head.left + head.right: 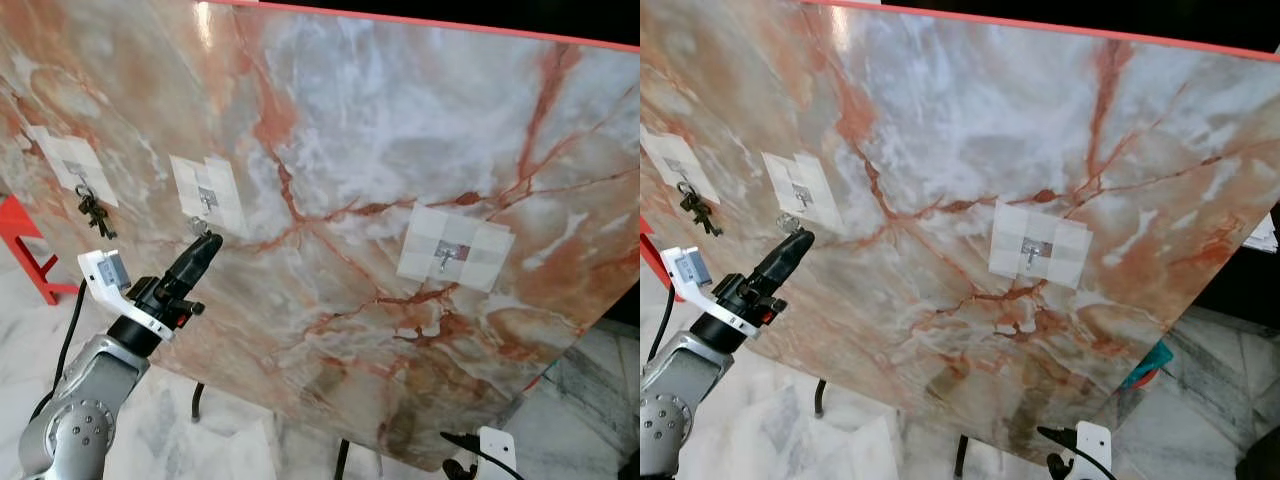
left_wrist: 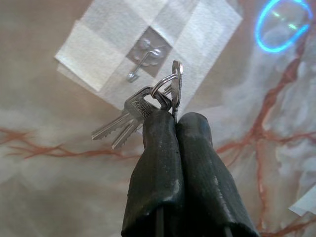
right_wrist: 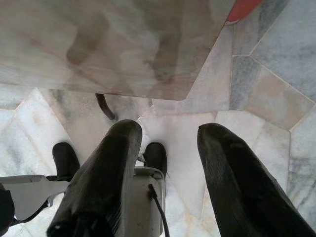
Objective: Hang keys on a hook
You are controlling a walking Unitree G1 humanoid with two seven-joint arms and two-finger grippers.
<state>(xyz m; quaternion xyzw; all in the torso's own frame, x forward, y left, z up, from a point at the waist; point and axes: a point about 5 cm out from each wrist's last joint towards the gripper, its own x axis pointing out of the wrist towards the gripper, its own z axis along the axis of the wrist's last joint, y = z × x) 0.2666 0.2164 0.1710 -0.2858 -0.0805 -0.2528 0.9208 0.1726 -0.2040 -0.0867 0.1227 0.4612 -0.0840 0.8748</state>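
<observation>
A marbled board (image 1: 380,150) leans upright with three taped metal hooks. My left gripper (image 1: 207,243) is shut on a silver key bunch (image 2: 143,106), pinching one key between its fingers (image 2: 158,163). The ring and two loose keys hang just below the middle-left hook (image 2: 143,61), apart from it. In the left eye view the gripper tip sits right under that hook (image 1: 207,200). The far-left hook (image 1: 82,183) carries a dark key bunch (image 1: 93,213). The right hook (image 1: 446,256) is bare. My right gripper (image 3: 165,177) hangs low, open, above the floor.
The board stands on dark legs (image 1: 342,458) over a pale marble floor (image 1: 230,440). A red frame (image 1: 30,250) stands at the left behind the board's edge. My right arm's white wrist part (image 1: 495,450) shows at the bottom right.
</observation>
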